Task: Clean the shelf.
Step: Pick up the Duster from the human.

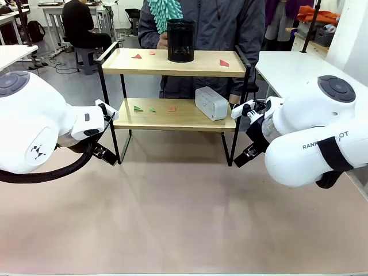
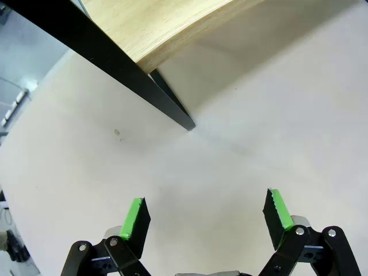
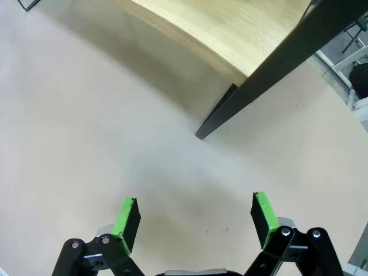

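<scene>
Our left fingers [image 2: 136,215] and right fingers [image 3: 127,221] stand wide and empty over the worktop [image 1: 172,218], each beside a front leg of the shelf [image 1: 172,119]. We should clear its frame [image 1: 123,86] before reaching the paper scraps [image 1: 138,108].

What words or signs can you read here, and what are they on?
"RANK": on the white shell of the right arm.
"OT": farther along the same shell, past a black strap that hides the letters between.
A small black logo mark with no letters: on the left arm.
The white box on the shelf shows no print that can be read.
</scene>
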{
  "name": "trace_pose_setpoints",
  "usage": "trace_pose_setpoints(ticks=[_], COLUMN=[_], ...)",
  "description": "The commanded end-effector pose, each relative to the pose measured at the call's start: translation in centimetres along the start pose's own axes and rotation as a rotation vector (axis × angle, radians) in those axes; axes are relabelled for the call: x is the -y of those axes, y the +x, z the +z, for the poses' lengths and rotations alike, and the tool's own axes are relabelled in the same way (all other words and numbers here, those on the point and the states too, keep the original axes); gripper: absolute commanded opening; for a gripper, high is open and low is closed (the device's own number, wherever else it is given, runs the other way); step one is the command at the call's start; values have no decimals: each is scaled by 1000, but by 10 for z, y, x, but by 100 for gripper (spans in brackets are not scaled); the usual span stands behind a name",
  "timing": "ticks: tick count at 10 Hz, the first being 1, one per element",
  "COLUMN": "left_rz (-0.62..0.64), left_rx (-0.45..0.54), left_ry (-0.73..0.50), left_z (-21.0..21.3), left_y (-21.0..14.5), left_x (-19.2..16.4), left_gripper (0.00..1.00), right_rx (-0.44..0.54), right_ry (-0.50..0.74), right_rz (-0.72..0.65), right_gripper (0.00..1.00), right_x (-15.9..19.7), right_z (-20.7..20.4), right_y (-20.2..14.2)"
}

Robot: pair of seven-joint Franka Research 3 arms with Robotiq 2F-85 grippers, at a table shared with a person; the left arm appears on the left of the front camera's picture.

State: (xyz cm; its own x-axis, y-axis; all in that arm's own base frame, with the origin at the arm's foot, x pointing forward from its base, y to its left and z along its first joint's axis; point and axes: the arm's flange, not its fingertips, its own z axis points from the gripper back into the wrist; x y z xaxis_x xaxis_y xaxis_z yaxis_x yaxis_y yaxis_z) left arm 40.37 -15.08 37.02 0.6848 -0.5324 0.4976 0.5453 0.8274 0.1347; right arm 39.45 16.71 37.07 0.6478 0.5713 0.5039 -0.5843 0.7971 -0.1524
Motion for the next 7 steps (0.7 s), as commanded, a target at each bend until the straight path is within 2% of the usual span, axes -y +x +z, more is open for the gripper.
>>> trace_pose_setpoints(ticks=[1,2,3,4,5,6,7], left_rz=[-1,0,-117,-165,-166,-98,10], left_rx=[0,0,-133,-169,-182,-14,122], left_ry=[0,0,-268,-503,-578,-673,-664], left_z=[0,0,35,79,117,155,181], left_y=[0,0,4,0,-12,-27,-46], left_x=[0,0,6,4,-6,-27,-56], left_gripper=[100,100,100,100,100,100,100], right_rx=[0,0,-214,-218,-190,-48,90], right_ry=[0,0,125,252,352,537,660], right_rz=[-1,0,109,15,-154,-386,-563], right_gripper=[100,100,100,100,100,100,100], right_x=[0,0,1,12,34,69,106], right_z=[0,0,30,77,126,172,200], right_y=[0,0,0,-5,-18,-43,-78])
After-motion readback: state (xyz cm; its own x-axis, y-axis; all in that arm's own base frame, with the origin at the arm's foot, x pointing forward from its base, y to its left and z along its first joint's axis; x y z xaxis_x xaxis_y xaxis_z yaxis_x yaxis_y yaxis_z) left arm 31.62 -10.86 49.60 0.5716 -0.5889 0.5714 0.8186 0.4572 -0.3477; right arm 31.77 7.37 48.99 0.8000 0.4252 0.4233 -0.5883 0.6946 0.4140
